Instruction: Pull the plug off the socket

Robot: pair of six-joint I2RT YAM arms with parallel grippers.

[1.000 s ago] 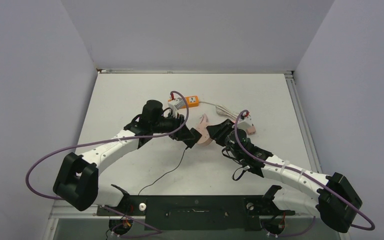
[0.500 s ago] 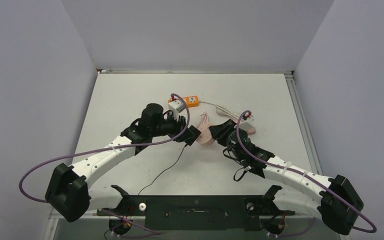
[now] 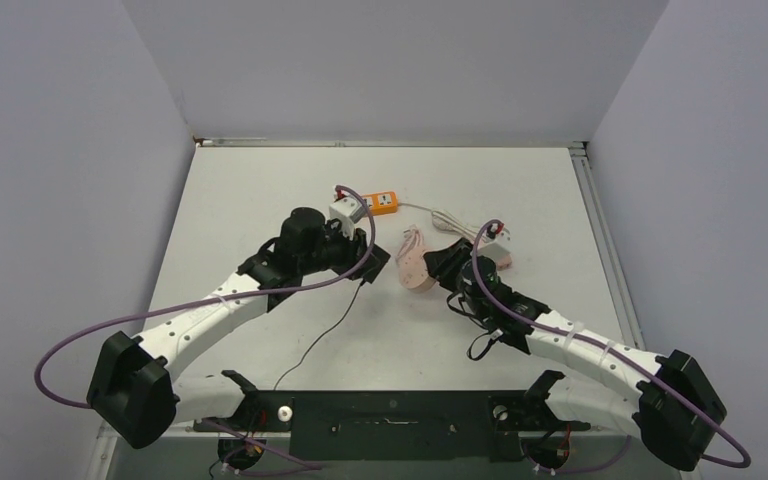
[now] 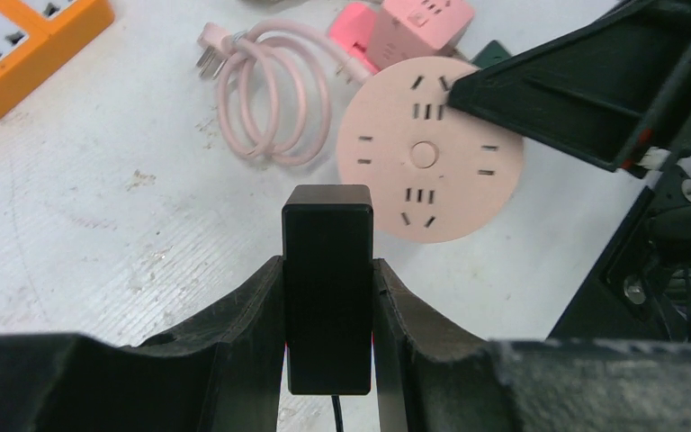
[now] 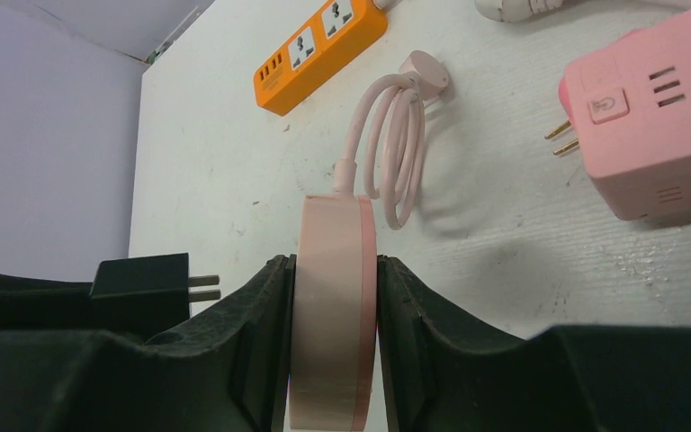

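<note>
Left wrist view: left gripper (image 4: 328, 274) closed narrow on black plug (image 4: 327, 225), which sits just beside the round pink socket (image 4: 430, 148), not touching. Right gripper (image 5: 333, 270) clamps the socket edge-on, near table (image 3: 260, 190) centre.

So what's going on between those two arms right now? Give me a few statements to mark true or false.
1. The left gripper is shut on the black plug. True.
2. The right gripper clamps the round pink socket by its rim. True.
3. The black plug sits in the round pink socket. False: its prongs are bare, apart from the socket.
4. A gripper holds the orange power strip. False: the strip lies on the table.
</note>
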